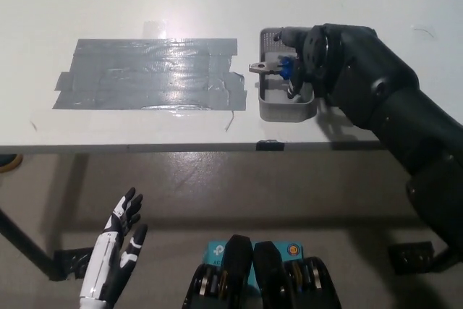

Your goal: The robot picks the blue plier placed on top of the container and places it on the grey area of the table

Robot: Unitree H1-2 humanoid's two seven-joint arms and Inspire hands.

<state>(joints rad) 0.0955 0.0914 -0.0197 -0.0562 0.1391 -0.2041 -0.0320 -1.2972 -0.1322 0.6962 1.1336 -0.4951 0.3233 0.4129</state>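
The blue plier (285,68) lies across the top of the grey container (286,112), its metal nose (261,67) sticking out over the left rim. My black right hand (312,59) comes in from the right and covers the handles, its fingers still open. Only a bit of blue shows past the hand. The grey taped area (152,74) lies on the white table to the left of the container. My white left hand (114,257) rests low at the lower left, below the table's edge, fingers apart and empty.
The table's front edge (145,148) runs across the middle of the picture, with a small black clip (268,145) on it. My right forearm (405,128) hides the table surface right of the container. A narrow white strip separates tape and container.
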